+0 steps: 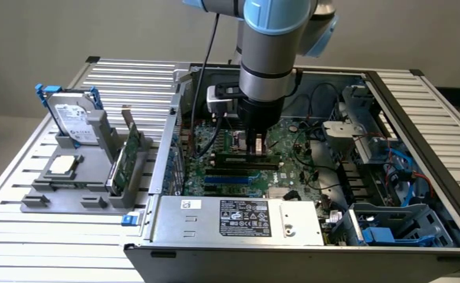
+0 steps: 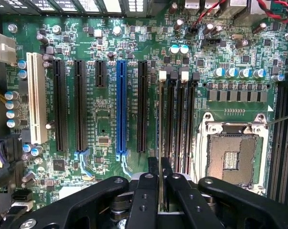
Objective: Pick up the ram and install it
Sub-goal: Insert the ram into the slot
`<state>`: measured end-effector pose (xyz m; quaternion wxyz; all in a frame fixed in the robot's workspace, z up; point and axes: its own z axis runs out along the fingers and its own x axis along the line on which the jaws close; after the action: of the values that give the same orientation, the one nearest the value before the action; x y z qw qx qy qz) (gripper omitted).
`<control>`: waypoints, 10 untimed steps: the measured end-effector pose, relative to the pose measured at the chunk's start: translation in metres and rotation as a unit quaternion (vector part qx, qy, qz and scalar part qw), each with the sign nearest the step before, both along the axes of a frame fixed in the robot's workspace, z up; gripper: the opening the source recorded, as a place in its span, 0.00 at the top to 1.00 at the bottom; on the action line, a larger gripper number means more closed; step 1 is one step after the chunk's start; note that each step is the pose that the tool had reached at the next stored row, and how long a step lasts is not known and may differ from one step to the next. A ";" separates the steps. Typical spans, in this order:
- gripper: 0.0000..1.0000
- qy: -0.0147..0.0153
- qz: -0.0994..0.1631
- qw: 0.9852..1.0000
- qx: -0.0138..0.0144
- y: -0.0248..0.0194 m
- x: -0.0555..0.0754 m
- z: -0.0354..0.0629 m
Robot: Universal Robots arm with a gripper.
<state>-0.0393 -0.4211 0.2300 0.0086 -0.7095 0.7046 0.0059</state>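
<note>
The tool (image 2: pixel 160 168) is clenched on the ram (image 2: pixel 161 114), which is held edge-on along the black memory slots (image 2: pixel 183 124), beside the open processor socket (image 2: pixel 234 155). The power supply label (image 1: pixel 246 217) carries print too small to read. The case (image 1: pixel 293 262) walls hem in the arm.

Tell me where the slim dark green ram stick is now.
In the wrist view the slim ram stick sits edge-on, clamped in the black gripper, over the long black memory slots beside the empty silver CPU socket.
</note>
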 end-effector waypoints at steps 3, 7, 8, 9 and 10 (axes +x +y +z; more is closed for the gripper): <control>0.86 -0.001 -0.001 1.000 0.000 0.0008 0.000 -0.0017; 0.86 -0.006 -0.003 1.000 0.000 0.0015 -0.002 -0.0038; 0.86 -0.007 -0.003 1.000 0.000 0.0017 -0.003 -0.0039; 0.86 -0.009 -0.003 1.000 0.000 0.0018 -0.004 -0.0041; 0.86 -0.010 -0.003 1.000 0.000 0.0020 -0.005 -0.0041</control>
<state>-0.0438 -0.4191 0.2259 0.0155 -0.7072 0.7068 -0.0012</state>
